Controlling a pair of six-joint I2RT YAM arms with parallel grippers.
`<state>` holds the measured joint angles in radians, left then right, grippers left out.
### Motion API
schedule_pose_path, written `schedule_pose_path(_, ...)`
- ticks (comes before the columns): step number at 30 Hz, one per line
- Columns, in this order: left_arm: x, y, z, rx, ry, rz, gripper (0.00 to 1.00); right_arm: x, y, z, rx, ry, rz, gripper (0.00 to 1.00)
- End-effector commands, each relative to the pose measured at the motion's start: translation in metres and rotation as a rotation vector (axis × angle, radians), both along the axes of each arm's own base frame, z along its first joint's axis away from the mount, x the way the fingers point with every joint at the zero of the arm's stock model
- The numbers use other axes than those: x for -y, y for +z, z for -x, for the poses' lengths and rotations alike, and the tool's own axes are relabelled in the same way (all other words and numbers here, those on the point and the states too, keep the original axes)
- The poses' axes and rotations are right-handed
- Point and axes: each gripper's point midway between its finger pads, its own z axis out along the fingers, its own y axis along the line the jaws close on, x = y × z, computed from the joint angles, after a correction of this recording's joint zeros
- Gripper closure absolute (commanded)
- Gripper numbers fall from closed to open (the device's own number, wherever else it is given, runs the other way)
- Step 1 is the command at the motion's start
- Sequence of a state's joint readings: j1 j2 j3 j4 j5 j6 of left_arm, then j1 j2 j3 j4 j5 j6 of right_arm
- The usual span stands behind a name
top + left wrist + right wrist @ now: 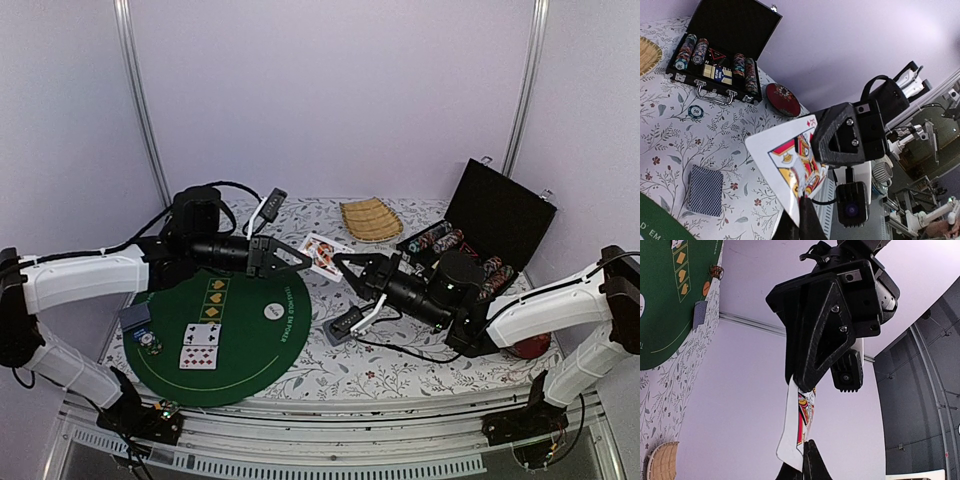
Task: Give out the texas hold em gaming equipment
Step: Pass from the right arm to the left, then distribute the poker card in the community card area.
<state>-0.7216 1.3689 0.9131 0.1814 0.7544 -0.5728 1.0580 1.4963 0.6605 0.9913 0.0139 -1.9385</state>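
A face card (322, 255) with a red and yellow court figure hangs in the air between both grippers. My left gripper (300, 262) is shut on one edge of the card (790, 160), and its fingertips (805, 212) pinch it from the left. The right gripper (342, 263) is shut on the opposite edge of the card (799, 432). Two rows of face-up cards (200, 345) lie on the green mat (240, 370). A face-down deck (135, 317) and a few chips (150, 343) sit at the mat's left edge. Another blue-backed stack (705, 190) lies on the floral cloth.
An open black case (490, 215) with rows of chips (715, 60) stands at the back right, and one teal chip (696, 111) lies in front of it. A tan woven tray (370, 218) sits at the back centre. A round red cushion (782, 99) lies near the right arm.
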Motion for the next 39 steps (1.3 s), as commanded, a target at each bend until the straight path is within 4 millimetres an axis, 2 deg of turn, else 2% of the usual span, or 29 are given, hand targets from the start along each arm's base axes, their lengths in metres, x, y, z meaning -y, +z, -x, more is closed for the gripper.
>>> schedule_pose_path(1, -0.008, 0.008, -0.007, 0.042, 0.059, 0.005, 1.0, -0.003, 0.001, 0.002, -0.008, 0.007, -0.019, 0.87)
schedule_pose_path(3, -0.025, -0.012, -0.023, -0.014, 0.167, -0.089, 1.0, -0.001, 0.01, 0.002, -0.056, 0.017, -0.078, 0.55)
schedule_pose_path(5, -0.058, -0.044, -0.04, -0.122, 0.296, -0.215, 1.0, 0.004, 0.022, 0.0, -0.158, 0.022, -0.168, 0.16)
schedule_pose_path(6, -0.078, -0.059, -0.047, -0.171, 0.364, -0.276, 1.0, 0.006, 0.025, -0.001, -0.211, 0.027, -0.207, 0.02)
schedule_pose_path(8, -0.121, -0.088, -0.052, -0.255, 0.484, -0.379, 1.0, 0.012, 0.027, -0.001, -0.3, 0.041, -0.25, 0.01)
schedule_pose_path(9, -0.143, -0.108, -0.048, -0.313, 0.532, -0.434, 1.0, 0.014, 0.023, -0.001, -0.329, 0.047, -0.247, 0.01)
schedule_pose_path(11, -0.179, -0.131, -0.049, -0.376, 0.618, -0.475, 1.0, 0.017, 0.018, -0.001, -0.376, 0.059, -0.253, 0.01)
schedule_pose_path(13, -0.208, -0.153, -0.048, -0.437, 0.678, -0.51, 1.0, 0.019, 0.011, -0.002, -0.403, 0.053, -0.25, 0.01)
schedule_pose_path(16, -0.236, -0.178, -0.05, -0.493, 0.727, -0.556, 1.0, 0.02, 0.005, -0.003, -0.407, 0.041, -0.24, 0.01)
schedule_pose_path(19, -0.247, -0.193, -0.059, -0.522, 0.726, -0.581, 1.0, 0.022, 0.002, -0.003, -0.408, 0.039, -0.235, 0.01)
schedule_pose_path(23, -0.247, -0.206, -0.068, -0.555, 0.696, -0.603, 1.0, 0.025, 0.001, -0.004, -0.419, 0.04, -0.242, 0.01)
schedule_pose_path(31, -0.276, -0.244, -0.059, -0.624, 0.752, -0.797, 1.0, 0.03, -0.001, -0.002, -0.435, 0.044, -0.246, 0.01)
schedule_pose_path(35, -0.283, -0.253, -0.058, -0.636, 0.758, -0.854, 1.0, 0.03, 0.0, -0.002, -0.434, 0.044, -0.246, 0.01)
schedule_pose_path(39, -0.29, -0.252, -0.06, -0.621, 0.785, -0.889, 1.0, 0.031, -0.001, -0.001, -0.437, 0.043, -0.24, 0.01)
